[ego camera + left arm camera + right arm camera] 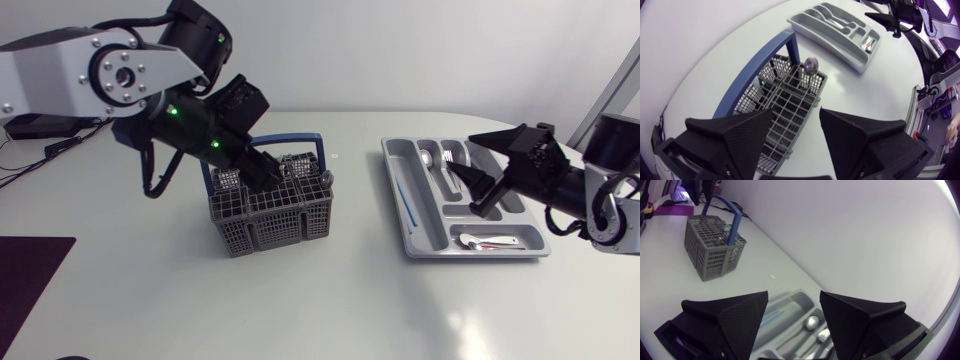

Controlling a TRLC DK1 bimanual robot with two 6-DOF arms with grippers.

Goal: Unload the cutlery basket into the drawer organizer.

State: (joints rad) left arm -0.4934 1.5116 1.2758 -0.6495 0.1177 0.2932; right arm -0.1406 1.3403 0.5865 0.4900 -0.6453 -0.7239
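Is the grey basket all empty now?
Not empty: one spoon stands upright in a corner compartment of the basket. Other compartments are partly hidden.

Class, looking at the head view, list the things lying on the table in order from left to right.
Dark mat → cutlery basket → drawer organizer

Parted fingers (740,135) over grey basket (812,102), spoon (811,64) upright inside, organizer (820,45) beyond.
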